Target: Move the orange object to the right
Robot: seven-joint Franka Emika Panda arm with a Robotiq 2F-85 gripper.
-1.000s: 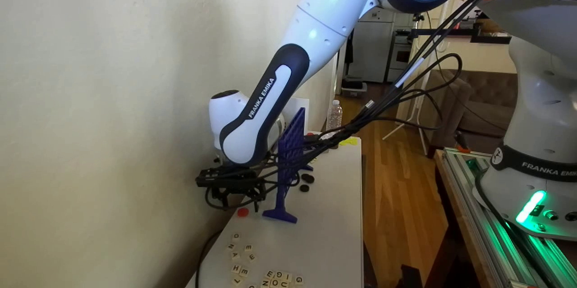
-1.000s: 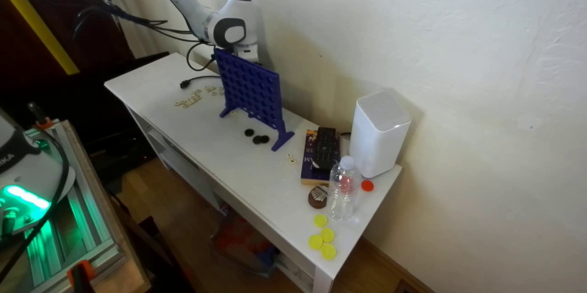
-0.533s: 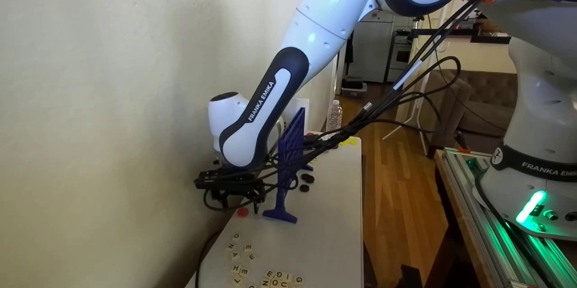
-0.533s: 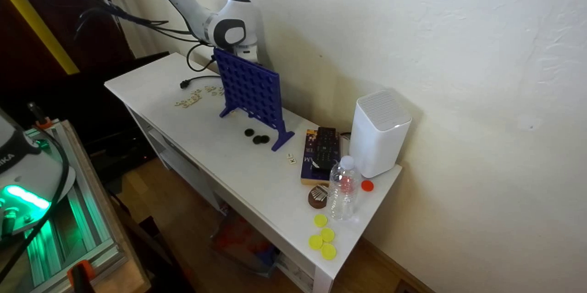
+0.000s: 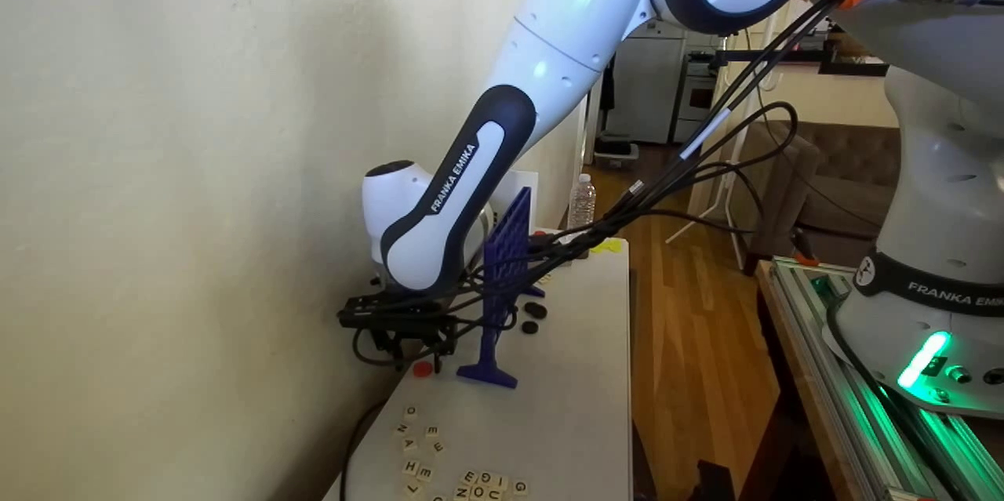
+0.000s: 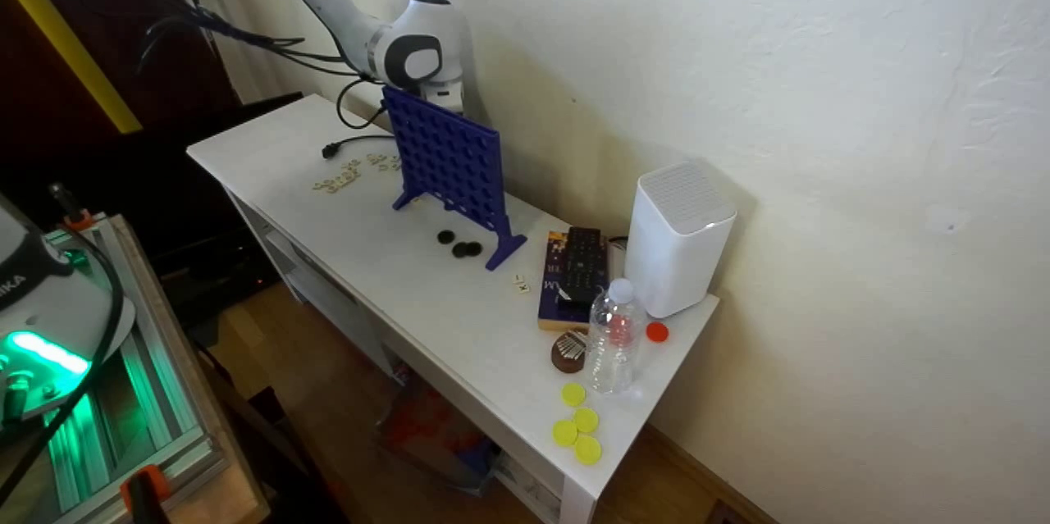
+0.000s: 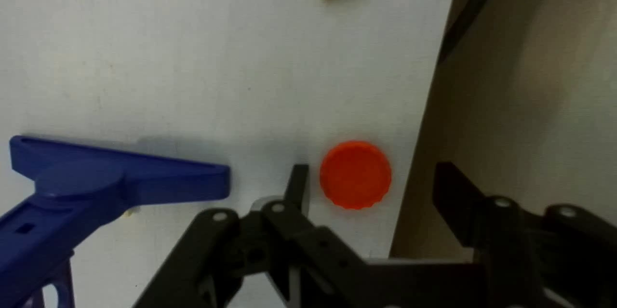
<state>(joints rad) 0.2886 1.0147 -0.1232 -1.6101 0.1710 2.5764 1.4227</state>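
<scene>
Orange disc (image 7: pixel 355 175) lies flat on the white counter (image 7: pixel 207 81), close to its edge by the wall (image 5: pixel 196 172). I have the hand (image 7: pixel 372 173) low and pointing down over it. The hand is released: my wrist view shows the two fingers (image 7: pixel 298 180) well apart, with the disc in the gap. One finger stands just beside the disc; the other is farther off from it, showing past the edge of the counter. Whether either fingertip touches the counter I cannot tell.

On the far side of that nearer finger I see the foot (image 7: pixel 178 180) of the blue stand (image 6: pixel 447 155), which is upright and, in an exterior view, hides the disc from me. Letter tiles (image 5: pixel 478 492) are scattered on the counter, and black discs (image 6: pixel 460 249) lie near the stand. Farther along, a book (image 6: pixel 551 303) carries a remote (image 6: pixel 584 266), near a white box (image 6: pixel 681 237). A clear bottle (image 6: pixel 614 360) stands near them, yellow discs (image 6: pixel 586 420) lie near the bottle, and I see a red disc (image 6: pixel 657 332) just beside the white box
</scene>
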